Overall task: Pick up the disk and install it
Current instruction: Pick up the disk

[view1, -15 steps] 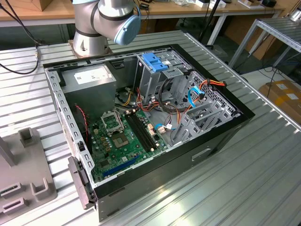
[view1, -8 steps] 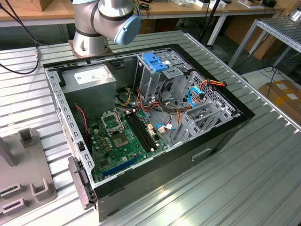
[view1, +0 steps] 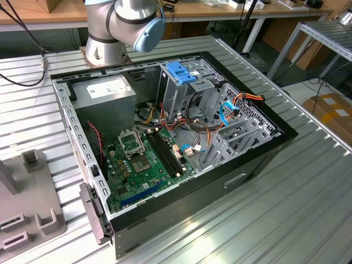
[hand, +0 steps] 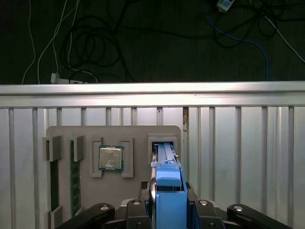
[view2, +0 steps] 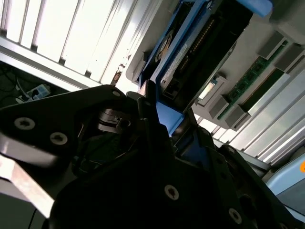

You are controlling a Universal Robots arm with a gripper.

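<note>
In both wrist views the end effector [hand: 169, 189] [view2: 169, 121] is clamped on the disk [hand: 164, 155] [view2: 190, 52], one finger on each side of its blue carrier. The disk stands on edge at the end slot of a grey tray [hand: 138, 133], beside a processor chip [hand: 111, 158], near the worktop's [hand: 238, 152] edge.

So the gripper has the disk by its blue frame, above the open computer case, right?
Wrong place: the first wrist view shows the gripper holding the disk by its blue frame above the grey parts tray.
</note>
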